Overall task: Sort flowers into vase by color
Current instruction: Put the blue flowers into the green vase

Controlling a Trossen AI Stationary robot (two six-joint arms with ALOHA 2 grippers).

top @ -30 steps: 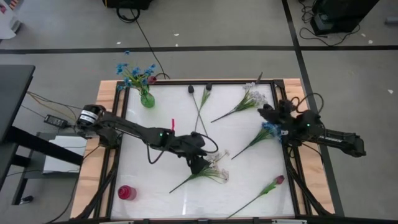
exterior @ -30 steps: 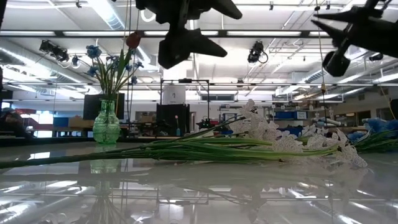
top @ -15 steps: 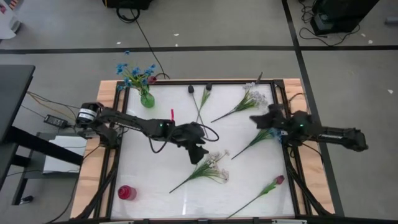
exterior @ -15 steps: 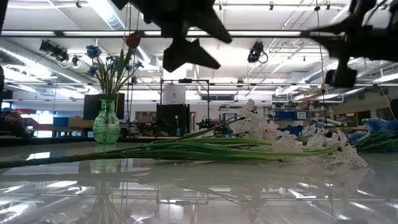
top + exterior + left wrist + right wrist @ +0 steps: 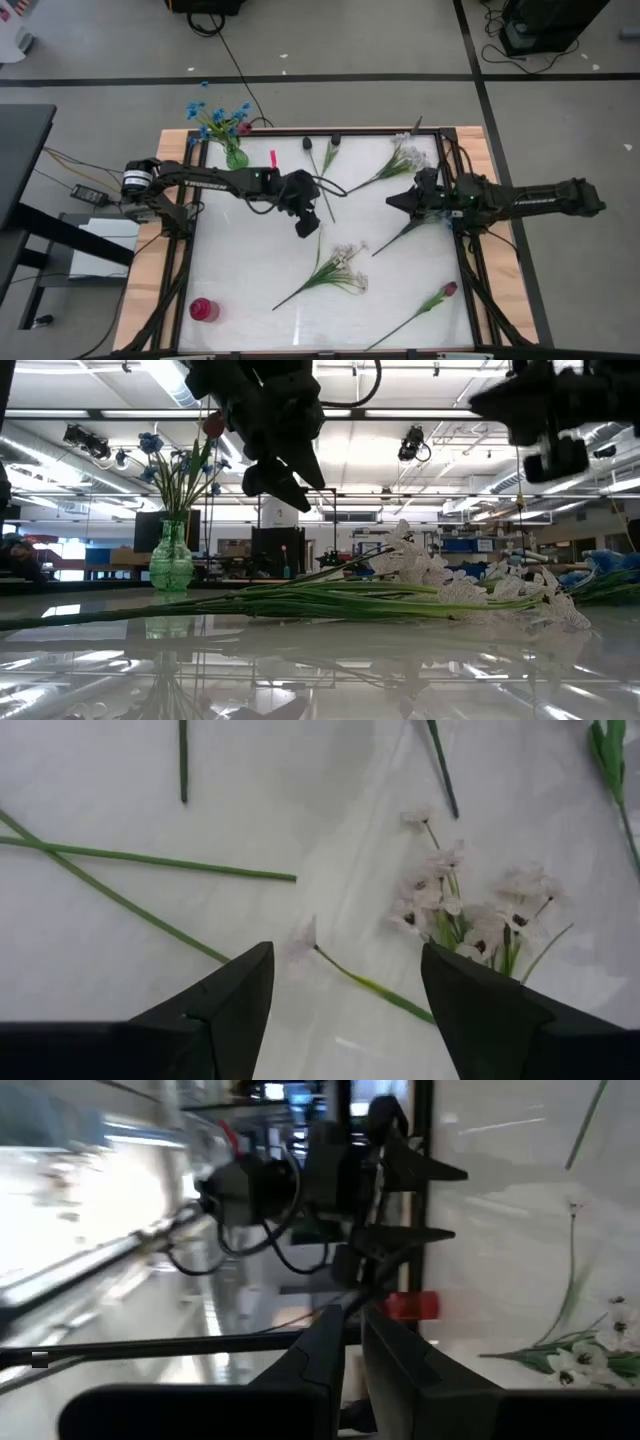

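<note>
Glossy white table (image 5: 250,270), workshop behind

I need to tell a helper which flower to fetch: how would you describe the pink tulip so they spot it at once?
Start at the white table and go to the near corner on the right arm's side. A single pink tulip lies there, its long green stem slanting toward the table's near edge. It is the only pink bud; the others are white, blue or dark.

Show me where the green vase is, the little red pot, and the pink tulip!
green vase (image 5: 236,159), high view, on its glass body.
red pot (image 5: 203,310), high view, on its top.
pink tulip (image 5: 449,289), high view, on the bud at the stem's end.
</note>
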